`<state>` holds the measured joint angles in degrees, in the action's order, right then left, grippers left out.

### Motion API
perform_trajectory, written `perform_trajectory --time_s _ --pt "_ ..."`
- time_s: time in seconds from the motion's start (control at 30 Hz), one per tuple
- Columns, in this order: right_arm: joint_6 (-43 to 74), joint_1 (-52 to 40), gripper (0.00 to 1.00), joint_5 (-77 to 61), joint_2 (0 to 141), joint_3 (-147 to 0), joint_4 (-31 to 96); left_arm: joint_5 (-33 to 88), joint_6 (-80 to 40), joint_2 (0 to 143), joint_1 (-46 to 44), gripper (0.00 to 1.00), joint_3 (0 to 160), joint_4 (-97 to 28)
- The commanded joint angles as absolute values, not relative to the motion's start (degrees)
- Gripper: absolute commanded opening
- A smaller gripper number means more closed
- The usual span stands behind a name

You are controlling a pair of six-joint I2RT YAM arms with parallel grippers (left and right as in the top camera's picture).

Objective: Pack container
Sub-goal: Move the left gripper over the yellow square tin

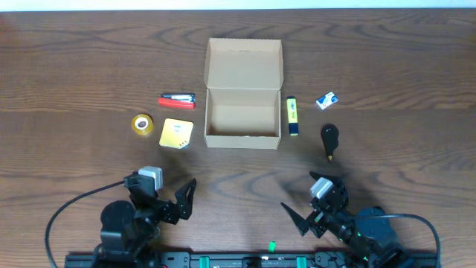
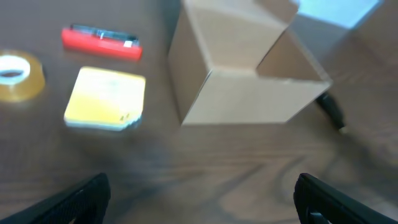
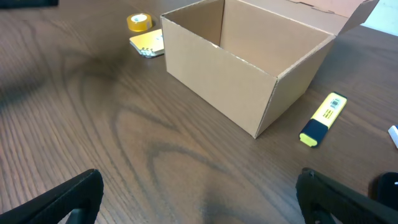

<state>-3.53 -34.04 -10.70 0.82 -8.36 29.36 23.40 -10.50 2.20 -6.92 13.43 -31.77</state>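
Cardboard box (image 1: 243, 117) sits on the wooden table (image 1: 387, 52), out in front of both arms and roughly midway between them. Its hinged lid (image 1: 244, 62) is folded back on the far side. The top is open, and the inside shows only bare cardboard floor and walls.

The left gripper (image 2: 205, 202) hangs low over the table on the near side of the box, off to its left. Its two black fingers (image 2: 78, 199) stand spread wide, one at each lower corner of the left wrist view, with only wood between them. They hold nothing and touch none of the items. The right gripper (image 3: 202, 202) hovers on the near side of the box too, off to its right. Its fingers (image 3: 342, 199) are spread just as wide and are empty, with tabletop between them.

A yellow square pad (image 1: 176, 134) lies just beside the box's left wall, by the near left corner. A roll of tape (image 1: 142, 123) lies flat farther left of the box. A red-and-black pen (image 1: 177, 100) lies left of the box, beyond the pad.

A yellow highlighter (image 1: 293, 116) lies just beside the box's right wall and parallel to it. Farther right of the box are a small white-and-blue item (image 1: 326, 100) and, nearer the arms, a black item with a tan pointed tip (image 1: 329, 141). None of these touches the box.
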Motion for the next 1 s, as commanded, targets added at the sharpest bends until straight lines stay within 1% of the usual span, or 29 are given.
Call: perform_trajectory --time_s 0.0,0.17,0.43,0.67,0.77,0.87,0.97 --pt "-2.8 -34.6 0.99 -10.9 0.3 -8.1 29.4 23.0 -10.2 5.5 -7.1 0.95 18.2 -31.4" --pt "-2.8 -34.6 0.99 -10.9 0.3 -8.1 29.4 20.5 -5.5 15.0 -7.1 0.95 23.9 -31.5" --pt "-2.8 -34.6 0.99 -10.9 0.3 -8.1 29.4 8.6 -1.2 35.0 -7.1 0.95 35.1 -31.4" --pt "-2.8 -34.6 0.99 -10.9 0.3 -8.1 29.4 -0.5 -0.7 53.3 -7.1 0.96 43.7 -31.4" --pt "-2.8 -34.6 0.99 -10.9 0.3 -8.1 29.4 -0.6 1.8 60.4 -7.1 0.95 46.0 -30.7" --pt "-2.8 -34.6 0.99 -10.9 0.3 -8.1 29.4 1.1 1.8 65.7 -7.1 0.95 46.5 -27.6" --pt "-2.8 -34.6 0.99 -10.9 0.3 -8.1 29.4 1.5 1.1 69.4 -7.1 0.95 46.5 -27.2"
